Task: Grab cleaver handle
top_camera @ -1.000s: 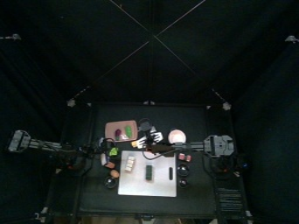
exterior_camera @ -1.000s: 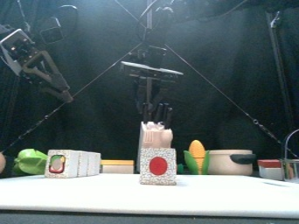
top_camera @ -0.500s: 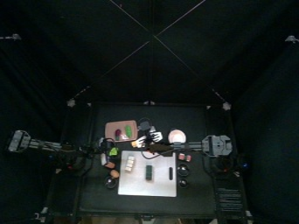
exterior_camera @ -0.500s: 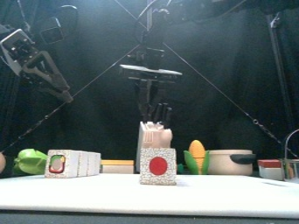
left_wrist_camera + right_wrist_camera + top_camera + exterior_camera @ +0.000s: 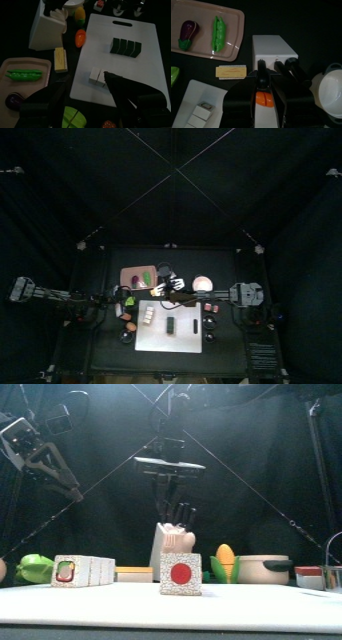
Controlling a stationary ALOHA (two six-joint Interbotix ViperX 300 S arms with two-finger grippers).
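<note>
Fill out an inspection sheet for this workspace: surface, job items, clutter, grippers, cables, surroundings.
Surface: small black table carrying a white cutting board.
Job's things: white knife block with black handles sticking out; right gripper directly over them, partly open around one thin dark handle.
Clutter: pink tray holding a purple eggplant and a green pea pod; yellow butter block; white pot; sushi roll pieces; corn cob.
Grippers: left gripper raised at the table's left side, over the board's edge, nothing between its jaws.
Cables: black ones along the arms.
Surroundings: black curtains.
</note>
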